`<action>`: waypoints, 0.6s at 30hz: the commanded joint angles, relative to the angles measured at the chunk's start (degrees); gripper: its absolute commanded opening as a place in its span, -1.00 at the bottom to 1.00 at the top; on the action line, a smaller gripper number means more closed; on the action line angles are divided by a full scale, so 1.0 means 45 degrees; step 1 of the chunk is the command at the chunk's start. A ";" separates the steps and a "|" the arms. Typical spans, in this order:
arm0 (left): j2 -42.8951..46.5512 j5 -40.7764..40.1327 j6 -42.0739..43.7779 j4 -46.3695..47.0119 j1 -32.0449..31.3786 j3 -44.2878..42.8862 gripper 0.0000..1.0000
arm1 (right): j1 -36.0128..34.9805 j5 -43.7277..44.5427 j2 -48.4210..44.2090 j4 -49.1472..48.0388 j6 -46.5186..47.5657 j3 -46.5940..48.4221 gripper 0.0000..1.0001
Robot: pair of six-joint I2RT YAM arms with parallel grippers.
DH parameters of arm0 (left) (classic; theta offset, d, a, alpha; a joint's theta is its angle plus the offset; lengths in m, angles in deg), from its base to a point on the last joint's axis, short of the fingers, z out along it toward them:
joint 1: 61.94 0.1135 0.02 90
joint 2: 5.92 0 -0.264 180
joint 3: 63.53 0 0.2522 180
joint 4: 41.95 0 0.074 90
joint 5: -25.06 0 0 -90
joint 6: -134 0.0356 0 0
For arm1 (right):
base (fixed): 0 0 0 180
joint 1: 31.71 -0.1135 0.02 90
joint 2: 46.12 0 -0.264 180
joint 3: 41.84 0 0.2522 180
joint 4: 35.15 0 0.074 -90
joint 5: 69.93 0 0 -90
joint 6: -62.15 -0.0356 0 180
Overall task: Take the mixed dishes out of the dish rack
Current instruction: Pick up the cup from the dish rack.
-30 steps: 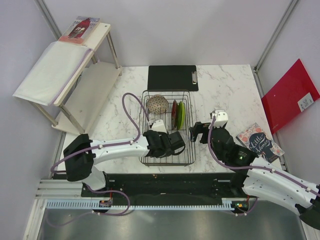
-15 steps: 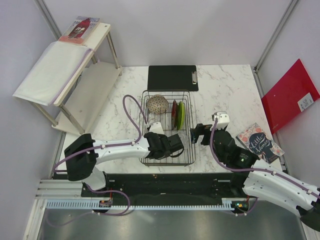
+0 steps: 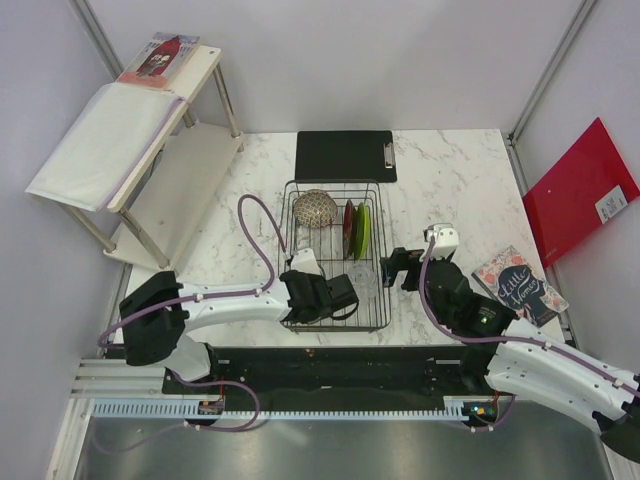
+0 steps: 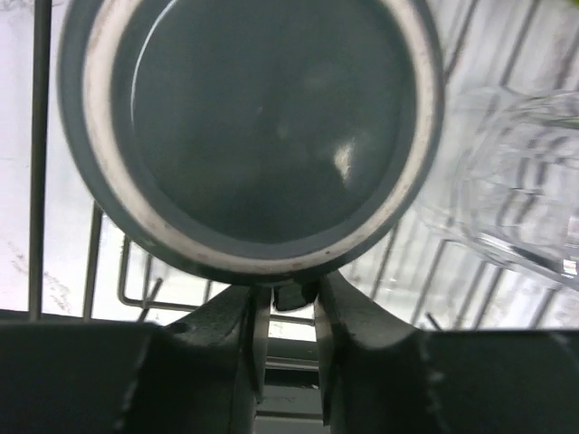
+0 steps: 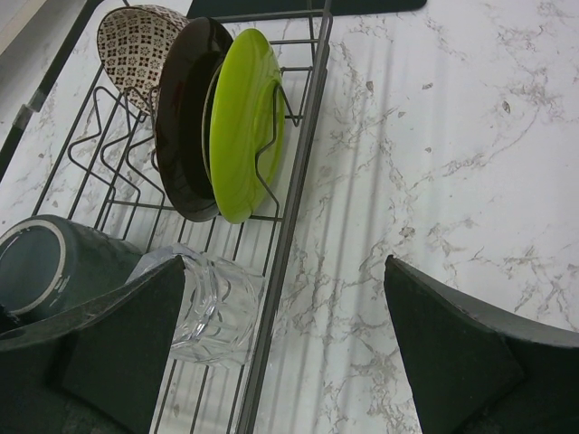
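The dish rack (image 3: 335, 183) stands mid-table. At its far end lean a patterned bowl (image 3: 314, 207), a dark red plate (image 3: 348, 230) and a lime-green plate (image 3: 363, 230). My left gripper (image 3: 335, 298) sits at the rack's near end, shut on the handle of the dark grey-green mug (image 4: 253, 127), whose round base fills the left wrist view. The clear glass (image 4: 516, 181) lies just right of the mug. My right gripper (image 3: 397, 268) hovers open over bare marble beside the rack's right rim (image 5: 294, 208), nothing between its fingers. Its view shows the glass (image 5: 213, 307) and the mug (image 5: 54, 267).
A black clipboard (image 3: 345, 155) lies just behind the rack. A book (image 3: 518, 283) lies on the table's right side and a red folder (image 3: 580, 190) leans beyond the right edge. A white shelf unit (image 3: 150, 130) stands at the far left.
The left gripper has narrowed onto the mug's handle and drawn back toward the rack's near-left corner. The right gripper shifted slightly nearer, then stayed still and open.
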 commanded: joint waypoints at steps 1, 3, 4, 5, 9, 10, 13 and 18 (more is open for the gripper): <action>-0.0802 0.0146 -0.0062 -0.0855 0.0019 0.0317 -0.25 | -0.0009 0.0027 0.0093 -0.0334 -0.0196 -0.0096 0.96; -0.1055 0.0282 0.0036 -0.0856 0.0038 0.0180 -0.18 | -0.0009 0.0046 0.0113 -0.0353 -0.0196 -0.0135 0.96; -0.1134 0.0322 0.0075 -0.0856 0.0057 0.0102 -0.17 | -0.0028 0.0085 0.0113 -0.0353 -0.0196 -0.0135 0.96; -0.1212 0.0361 0.0114 -0.0856 0.0077 0.0082 -0.16 | -0.0028 0.0085 0.0132 -0.0353 -0.0196 -0.0154 0.97; -0.1291 0.0381 0.0134 -0.0836 0.0077 0.0023 -0.41 | -0.0009 0.0182 0.0113 -0.0353 -0.0157 -0.0213 0.96; -0.1233 0.0361 0.0134 -0.0855 0.0077 0.0004 -0.51 | -0.0009 0.0183 0.0132 -0.0353 -0.0157 -0.0213 0.96; -0.1019 0.0264 0.0250 -0.0856 0.0077 -0.0035 -0.79 | -0.0009 0.0183 0.0151 -0.0373 -0.0157 -0.0213 0.96; -0.0706 0.0088 0.0426 -0.0875 0.0077 -0.0035 -0.96 | -0.0009 0.0164 0.0210 -0.0412 -0.0118 -0.0174 0.96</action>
